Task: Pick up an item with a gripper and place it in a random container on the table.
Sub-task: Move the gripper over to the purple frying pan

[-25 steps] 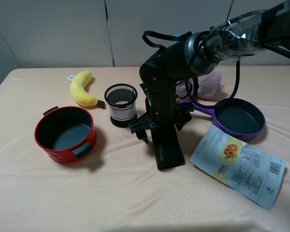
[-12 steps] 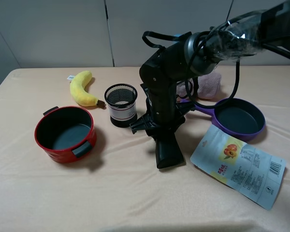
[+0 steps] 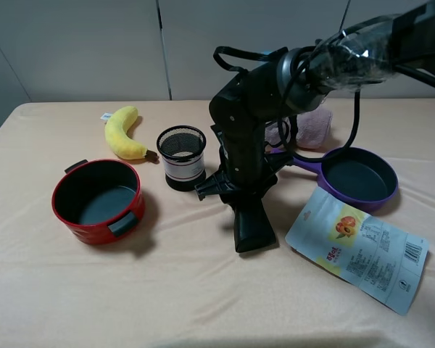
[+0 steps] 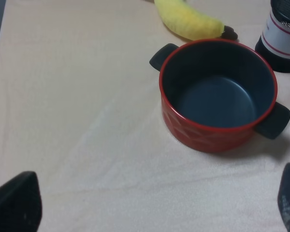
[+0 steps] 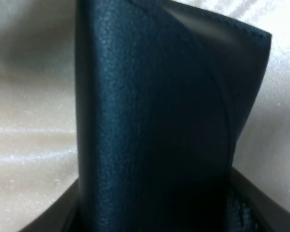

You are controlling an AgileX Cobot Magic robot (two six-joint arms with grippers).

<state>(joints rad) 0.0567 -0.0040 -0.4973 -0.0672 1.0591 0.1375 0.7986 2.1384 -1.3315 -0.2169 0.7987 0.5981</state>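
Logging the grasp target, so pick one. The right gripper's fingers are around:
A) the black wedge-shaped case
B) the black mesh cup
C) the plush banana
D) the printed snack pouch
A: in the high view the right gripper sits over the upper end of the black case, its fingers drawn in against it, and that case fills the right wrist view.

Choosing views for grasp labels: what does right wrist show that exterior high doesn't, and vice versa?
Right wrist only: the grainy texture of the matte black wedge-shaped case, close up. Exterior high only: red two-handled pot, purple frying pan, black mesh cup, yellow plush banana. Both: that case on the wrinkled peach table cloth.
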